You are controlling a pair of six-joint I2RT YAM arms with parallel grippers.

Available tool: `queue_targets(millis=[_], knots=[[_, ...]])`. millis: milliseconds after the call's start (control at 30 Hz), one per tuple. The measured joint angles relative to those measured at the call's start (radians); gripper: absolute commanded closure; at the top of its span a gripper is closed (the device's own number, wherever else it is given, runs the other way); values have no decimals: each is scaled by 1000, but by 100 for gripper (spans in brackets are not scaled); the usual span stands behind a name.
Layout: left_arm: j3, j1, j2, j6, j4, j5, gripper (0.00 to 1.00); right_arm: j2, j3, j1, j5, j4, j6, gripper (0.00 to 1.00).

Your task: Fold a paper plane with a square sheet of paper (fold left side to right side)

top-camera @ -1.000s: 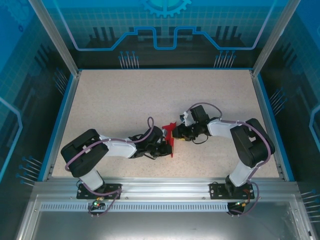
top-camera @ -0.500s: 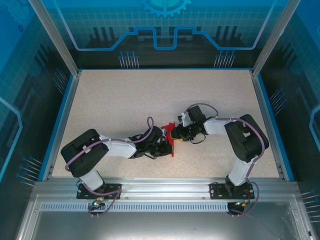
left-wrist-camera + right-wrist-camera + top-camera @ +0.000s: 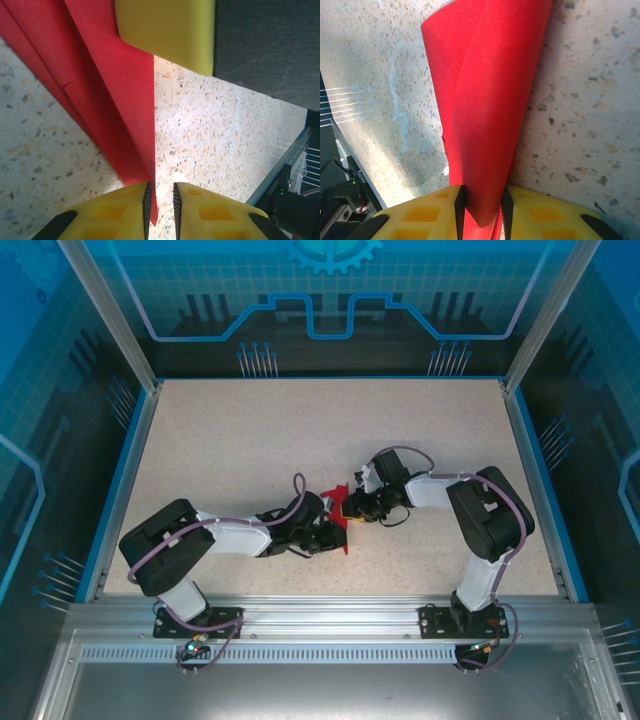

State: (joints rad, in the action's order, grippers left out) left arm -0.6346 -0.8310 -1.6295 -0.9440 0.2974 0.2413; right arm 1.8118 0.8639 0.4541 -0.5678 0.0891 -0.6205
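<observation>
Red paper plane (image 3: 485,100) pinched in right hand (image 3: 482,202) (left hand (image 3: 160,195) slightly parted around its edge).

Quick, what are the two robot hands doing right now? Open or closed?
Left gripper: slightly open, the tip of the red paper sits between its jaws, not pinched.
Right gripper: closed on the red paper.

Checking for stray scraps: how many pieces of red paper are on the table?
1: the folded red paper near the middle of the table, between the left arm and right arm. Scraps could hide beneath them.
</observation>
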Motion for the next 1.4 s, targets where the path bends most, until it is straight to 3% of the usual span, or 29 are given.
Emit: queue_targets(millis=[300, 600, 900, 1400], knots=[[51, 99, 161, 3, -42, 0, 66, 2, 2, 0, 0, 4, 3, 72], [11, 241, 84, 22, -71, 40, 66, 2, 2, 0, 0, 4, 4, 73], [-94, 253, -60, 37, -64, 98, 67, 2, 2, 0, -4, 5, 11, 73], [-148, 260, -138, 36, -52, 109, 66, 2, 2, 0, -8, 6, 18, 71]])
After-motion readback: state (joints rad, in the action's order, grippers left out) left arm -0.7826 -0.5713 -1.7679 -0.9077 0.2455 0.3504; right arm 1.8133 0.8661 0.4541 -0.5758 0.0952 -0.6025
